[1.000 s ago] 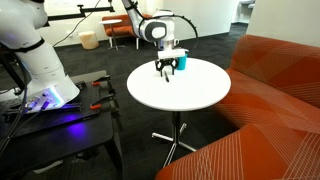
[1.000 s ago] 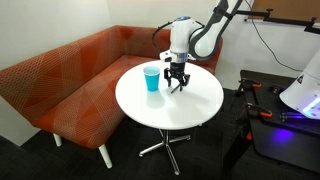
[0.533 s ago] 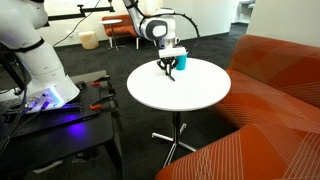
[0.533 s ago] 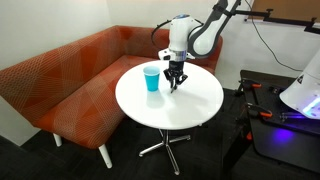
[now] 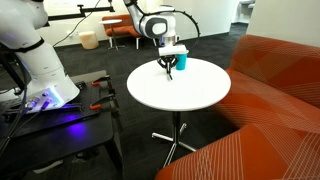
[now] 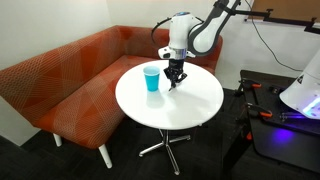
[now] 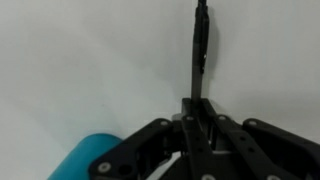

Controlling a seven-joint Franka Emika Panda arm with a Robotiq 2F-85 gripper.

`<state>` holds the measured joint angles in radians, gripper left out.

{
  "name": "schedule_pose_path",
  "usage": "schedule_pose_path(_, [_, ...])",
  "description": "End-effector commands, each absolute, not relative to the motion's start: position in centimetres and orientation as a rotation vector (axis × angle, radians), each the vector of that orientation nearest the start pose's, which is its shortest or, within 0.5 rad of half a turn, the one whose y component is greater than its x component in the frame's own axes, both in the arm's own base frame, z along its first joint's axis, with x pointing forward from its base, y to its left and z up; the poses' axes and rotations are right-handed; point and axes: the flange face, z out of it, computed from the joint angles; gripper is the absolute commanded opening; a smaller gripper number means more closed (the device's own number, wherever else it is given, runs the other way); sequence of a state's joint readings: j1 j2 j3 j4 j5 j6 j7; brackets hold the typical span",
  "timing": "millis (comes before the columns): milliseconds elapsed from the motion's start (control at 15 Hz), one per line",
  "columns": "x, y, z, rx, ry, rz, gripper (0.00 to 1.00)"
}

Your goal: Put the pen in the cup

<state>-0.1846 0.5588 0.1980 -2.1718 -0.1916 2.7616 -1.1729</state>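
Observation:
My gripper (image 7: 198,108) has its jaws shut on the near end of the pen (image 7: 199,50), a thin dark stick that runs straight up and away over the white tabletop in the wrist view. The blue cup (image 6: 151,78) stands upright on the round white table (image 6: 190,105), just beside the gripper (image 6: 175,82). In an exterior view the gripper (image 5: 170,70) points down at the table's far side, and the cup (image 5: 181,62) shows only partly behind it. A blue edge of the cup (image 7: 88,162) appears at the lower left of the wrist view.
An orange sofa (image 6: 60,75) wraps round the table's side; it also fills the right of an exterior view (image 5: 270,90). A black bench with a white robot base (image 5: 40,70) and tools stands close by. The table has a thin metal foot (image 6: 165,145).
The jaws have closed from wide apart onto the pen. The arm has stayed almost in the same place above the table beside the cup.

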Motion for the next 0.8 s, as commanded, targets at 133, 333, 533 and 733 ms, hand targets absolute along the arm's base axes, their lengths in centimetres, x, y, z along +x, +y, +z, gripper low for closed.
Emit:
schedule_pose_path(133, [54.5,1.6,18.6,-2.512,-1.9,-0.134,0.03])
schedule_pose_path(333, [54.2,1.4,20.0,-2.479,-1.996,-0.22,0.03])
schedule_pose_path(533, [54.0,1.4,20.9,-2.414,-2.106,-0.332,0.03])
schedule_pose_path(733, [54.0,1.4,21.6,-2.342,-2.18,-0.454,0.03])
